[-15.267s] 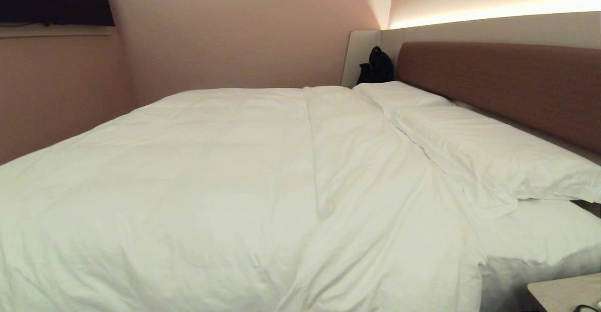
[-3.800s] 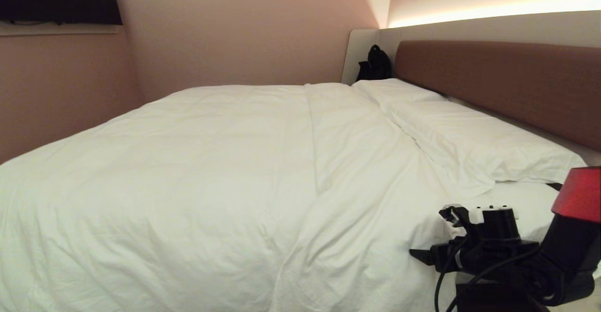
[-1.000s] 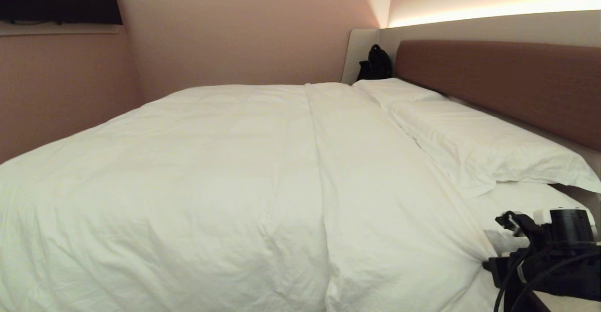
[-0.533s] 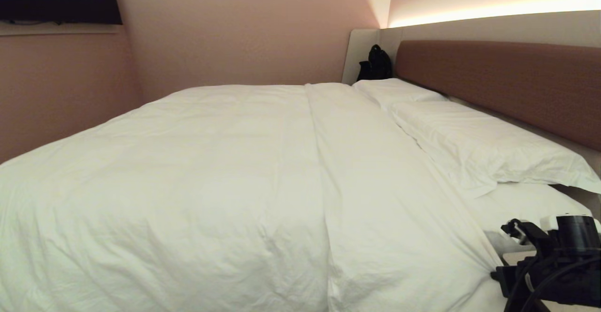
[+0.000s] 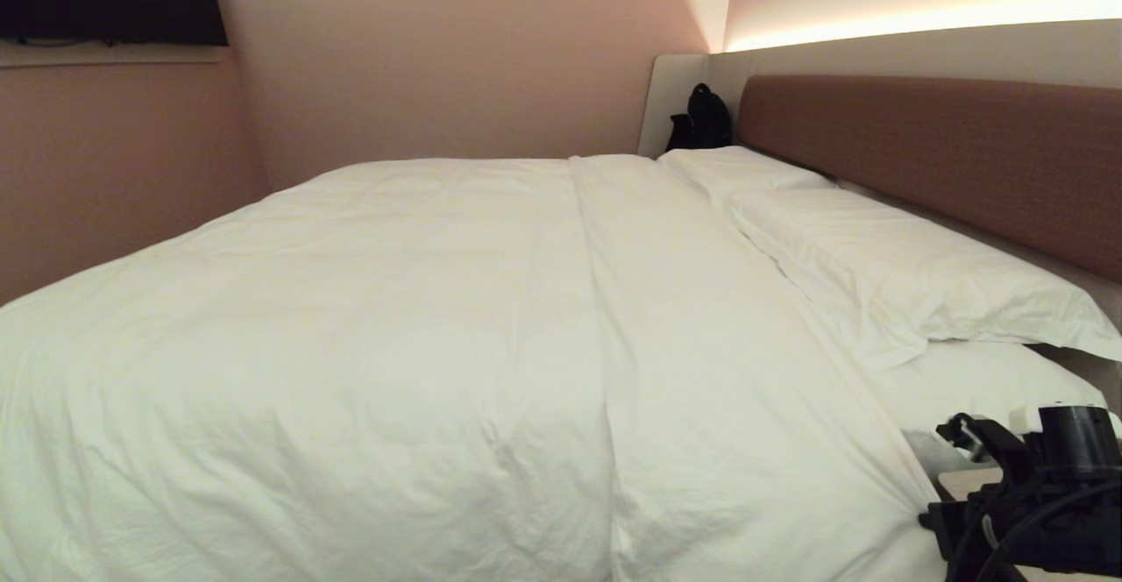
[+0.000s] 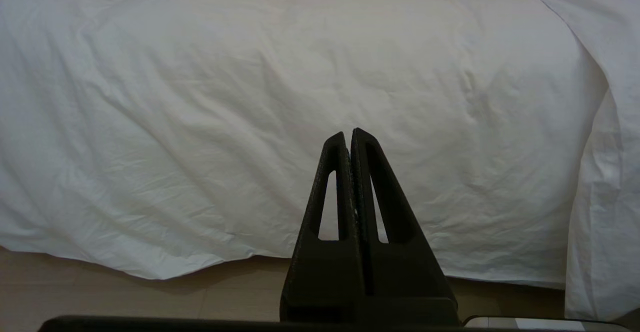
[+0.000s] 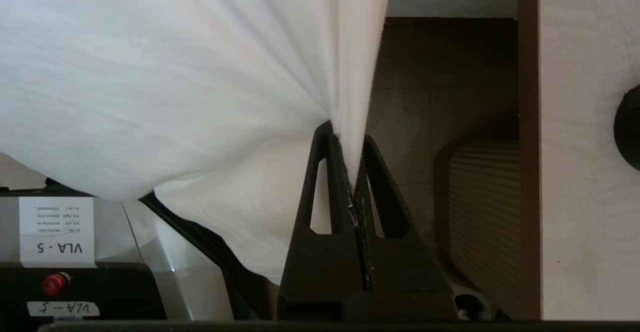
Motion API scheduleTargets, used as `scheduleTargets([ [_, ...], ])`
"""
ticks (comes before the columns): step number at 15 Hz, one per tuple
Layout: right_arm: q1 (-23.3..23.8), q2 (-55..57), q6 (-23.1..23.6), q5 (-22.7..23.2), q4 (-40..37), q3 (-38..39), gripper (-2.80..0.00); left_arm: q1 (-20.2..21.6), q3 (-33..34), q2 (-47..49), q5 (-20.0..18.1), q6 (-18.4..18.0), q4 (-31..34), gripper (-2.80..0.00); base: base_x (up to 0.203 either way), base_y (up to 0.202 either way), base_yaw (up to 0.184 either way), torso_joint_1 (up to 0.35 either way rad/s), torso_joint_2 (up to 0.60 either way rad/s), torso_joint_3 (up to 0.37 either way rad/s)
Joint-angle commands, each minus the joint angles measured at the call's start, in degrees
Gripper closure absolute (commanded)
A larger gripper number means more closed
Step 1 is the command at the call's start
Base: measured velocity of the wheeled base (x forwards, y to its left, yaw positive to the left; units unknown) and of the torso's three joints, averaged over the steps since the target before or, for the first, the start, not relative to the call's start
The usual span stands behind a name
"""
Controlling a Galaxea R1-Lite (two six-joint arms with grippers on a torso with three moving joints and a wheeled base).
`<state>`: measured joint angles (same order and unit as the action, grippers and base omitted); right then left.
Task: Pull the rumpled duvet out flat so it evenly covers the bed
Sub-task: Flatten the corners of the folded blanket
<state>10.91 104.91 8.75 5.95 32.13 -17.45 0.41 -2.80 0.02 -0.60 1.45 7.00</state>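
**Duvet corner in the right claw, pull under way**

Bed (image 5: 920,148): fills your head view, reddish headboard running along 2 o'clock, two pillows (image 5: 885,266) lined up beneath it.

Duvet (image 5: 351,328): spread over nearly the whole mattress, a long lengthwise seam or fold from 12 toward 6 o'clock. Near side drapes over the bed edge to just above the floor, seen from the left wrist. Expect it bulky and soft: it gives, bunches and drags on the sheet rather than sliding as one piece. Judge it heavy enough to tug back when pulled far. Take hold at hems and corners, never mid-panel, where you only pinch up a ridge.

Right gripper (image 7: 354,172): at 4 o'clock in your head view, clamped on a pleated bunch of duvet cloth, taut fan of creases running away from the tips. Thin bite; a hard jerk could slip it.

Left gripper (image 6: 348,139): closed on nothing, facing the hanging side, not touching it.
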Motion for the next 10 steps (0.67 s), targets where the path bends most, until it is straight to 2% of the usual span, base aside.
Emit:
scheduleTargets([
  [1, -0.01, 0.32, 1.17, 0.27, 0.21, 0.55, -2.8, 0.02, -0.01, 0.06, -0.02, 0.04, 0.03, 0.0, 0.0, 0.0, 0.0, 0.0, 0.0, 0.0],
  [10, -0.01, -3.83, 2.59, 0.2, 0.21, 5.89, -2.8, 0.02, -0.01, 0.06, -0.19, -0.04, 0.03, 0.0, 0.0, 0.0, 0.0, 0.0, 0.0, 0.0],
])
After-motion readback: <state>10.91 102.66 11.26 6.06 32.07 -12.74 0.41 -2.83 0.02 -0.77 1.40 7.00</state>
